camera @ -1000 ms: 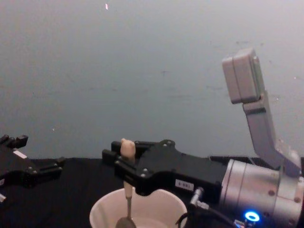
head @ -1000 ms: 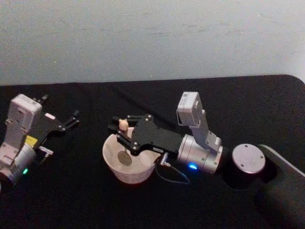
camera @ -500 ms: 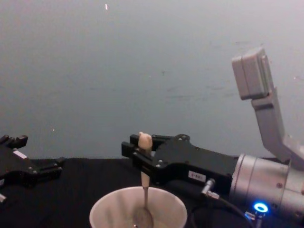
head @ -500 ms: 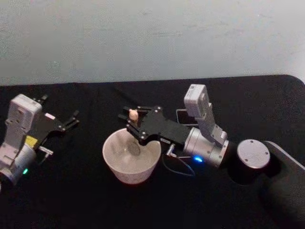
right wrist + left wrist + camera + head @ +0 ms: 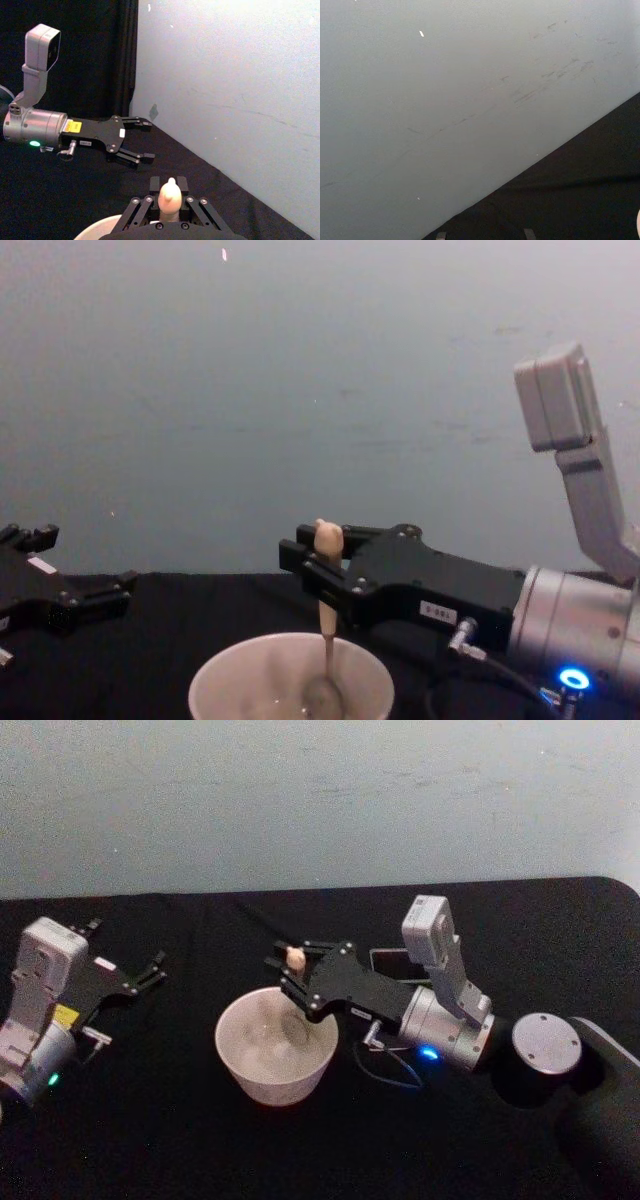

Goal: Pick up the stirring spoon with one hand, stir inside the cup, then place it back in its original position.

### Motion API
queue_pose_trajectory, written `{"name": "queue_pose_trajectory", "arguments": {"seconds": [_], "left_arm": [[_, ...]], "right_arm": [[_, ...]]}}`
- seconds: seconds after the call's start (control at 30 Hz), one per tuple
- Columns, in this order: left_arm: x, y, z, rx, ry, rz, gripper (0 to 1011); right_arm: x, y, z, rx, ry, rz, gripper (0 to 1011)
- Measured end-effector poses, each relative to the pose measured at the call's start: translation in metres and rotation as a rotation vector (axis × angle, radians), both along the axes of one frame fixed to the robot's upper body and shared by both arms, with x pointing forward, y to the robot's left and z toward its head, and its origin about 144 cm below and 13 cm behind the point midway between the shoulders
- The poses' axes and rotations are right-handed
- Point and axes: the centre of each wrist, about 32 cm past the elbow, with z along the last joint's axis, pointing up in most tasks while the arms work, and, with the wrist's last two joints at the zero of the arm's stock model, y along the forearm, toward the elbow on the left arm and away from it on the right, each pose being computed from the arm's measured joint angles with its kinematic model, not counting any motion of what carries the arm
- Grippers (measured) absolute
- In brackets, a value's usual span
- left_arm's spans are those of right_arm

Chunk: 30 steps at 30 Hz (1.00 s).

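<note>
pressure is being applied by the right gripper (image 5: 316, 562), pinching the likely light, stiff, slippery stirring spoon (image 5: 326, 537) below its bear head, mid-frame; left gripper (image 5: 147, 140) is being held spread, far left.

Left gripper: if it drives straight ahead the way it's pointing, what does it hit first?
The way looks free: the left gripper faces black tabletop, then the pale grey wall, though depth is unclear.

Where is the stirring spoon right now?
Centre of the chest view: the stirring spoon stands upright in the right claw, bowl down inside the cup.
</note>
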Motion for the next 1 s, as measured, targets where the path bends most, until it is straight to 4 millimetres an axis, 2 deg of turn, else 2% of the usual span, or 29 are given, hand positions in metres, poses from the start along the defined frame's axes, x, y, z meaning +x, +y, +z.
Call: {"name": "queue_pose_trajectory", "arguments": {"seconds": [0.5, 0.8, 1.0], "left_arm": [[0.000, 0.000, 0.000, 0.000, 0.000, 0.000, 1001], [0.000, 0.000, 0.000, 0.000, 0.000, 0.000, 1001], [0.000, 0.000, 0.000, 0.000, 0.000, 0.000, 1001]], "right_arm": [[-0.023, -0.013, 0.003, 0.017, 0.012, 0.057, 207], [-0.033, 0.001, 0.001, 0.020, 0.022, 0.126, 207], [-0.028, 0.016, -0.001, 0.023, 0.029, 0.118, 207]]}}
